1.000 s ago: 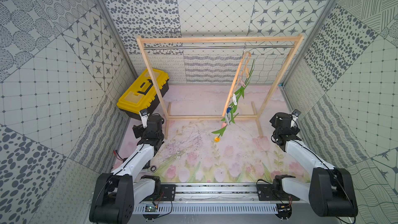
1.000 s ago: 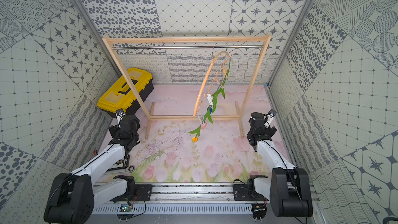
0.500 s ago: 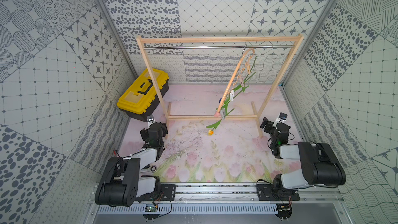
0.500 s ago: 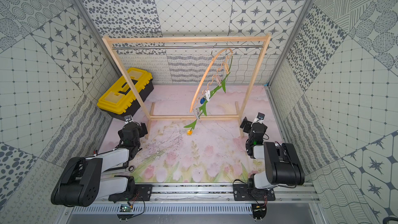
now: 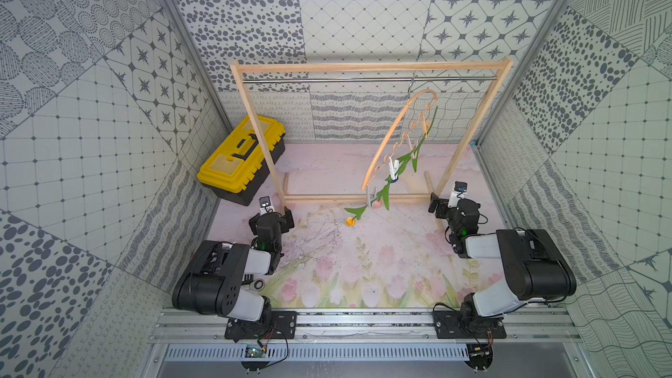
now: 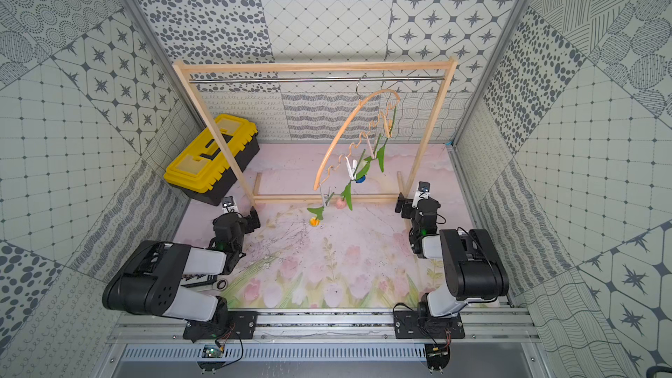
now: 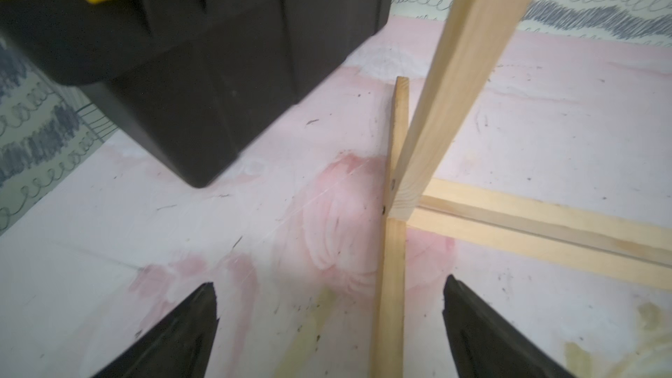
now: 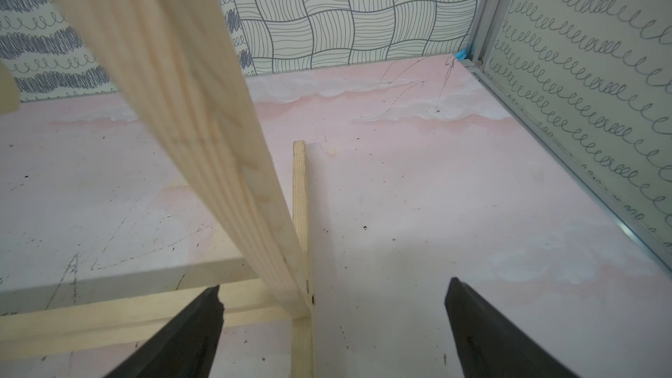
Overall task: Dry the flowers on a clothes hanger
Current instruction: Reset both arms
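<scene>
Claws: left gripper (image 7: 329,285) and right gripper (image 8: 334,285) are being held spread and empty by the wooden frame's (image 5: 254,121) feet. The tulips (image 5: 404,157) are being carried pegged on the clothes hanger (image 5: 395,122), which hangs tilted from the steel rail (image 5: 327,80). Contact is probably best avoided.

Bright, even light, faint shadows.
Top views are rendered sharply; the frame post (image 8: 163,85) is blurred close up.

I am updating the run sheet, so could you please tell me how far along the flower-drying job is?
Seemingly done: the flowers hang clipped, heads down, on the clothes hanger, hooked over the rail. In hand: nothing; the left gripper and right gripper sit low by the wooden frame, jaws open and empty. Left: apparently nothing, though the hanger hangs tilted.
</scene>
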You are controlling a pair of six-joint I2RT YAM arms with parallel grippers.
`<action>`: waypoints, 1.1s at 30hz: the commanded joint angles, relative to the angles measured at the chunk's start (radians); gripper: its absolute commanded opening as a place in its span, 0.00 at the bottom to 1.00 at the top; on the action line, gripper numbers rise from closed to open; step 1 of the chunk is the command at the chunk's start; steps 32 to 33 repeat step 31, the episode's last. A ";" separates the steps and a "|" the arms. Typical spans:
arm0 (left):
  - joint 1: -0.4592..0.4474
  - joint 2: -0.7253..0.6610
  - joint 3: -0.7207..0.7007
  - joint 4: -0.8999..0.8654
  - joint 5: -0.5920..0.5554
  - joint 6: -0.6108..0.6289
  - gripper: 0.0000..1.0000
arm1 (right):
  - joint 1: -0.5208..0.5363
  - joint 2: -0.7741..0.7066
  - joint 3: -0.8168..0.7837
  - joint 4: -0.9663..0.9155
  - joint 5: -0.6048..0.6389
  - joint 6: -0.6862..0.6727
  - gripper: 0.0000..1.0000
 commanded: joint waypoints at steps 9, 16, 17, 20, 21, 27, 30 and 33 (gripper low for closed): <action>-0.005 0.043 0.138 -0.071 0.132 0.048 0.99 | 0.005 -0.010 0.013 0.012 0.009 -0.018 1.00; -0.014 0.056 0.136 -0.038 0.111 0.067 0.99 | 0.005 -0.010 0.013 0.011 0.010 -0.018 1.00; -0.015 0.058 0.131 -0.026 0.108 0.072 0.99 | 0.005 -0.009 0.015 0.011 0.010 -0.019 1.00; -0.017 0.058 0.131 -0.029 0.106 0.072 0.99 | 0.004 -0.009 0.013 0.011 0.010 -0.019 1.00; -0.016 0.056 0.132 -0.029 0.106 0.071 0.99 | 0.005 -0.010 0.014 0.012 0.010 -0.020 1.00; -0.014 0.056 0.130 -0.030 0.107 0.071 0.99 | 0.017 -0.007 0.030 -0.012 0.008 -0.039 1.00; -0.017 0.057 0.133 -0.031 0.108 0.072 0.99 | 0.018 -0.007 0.031 -0.013 0.003 -0.041 1.00; -0.016 0.056 0.133 -0.032 0.107 0.070 0.99 | 0.018 -0.007 0.025 -0.006 0.003 -0.042 1.00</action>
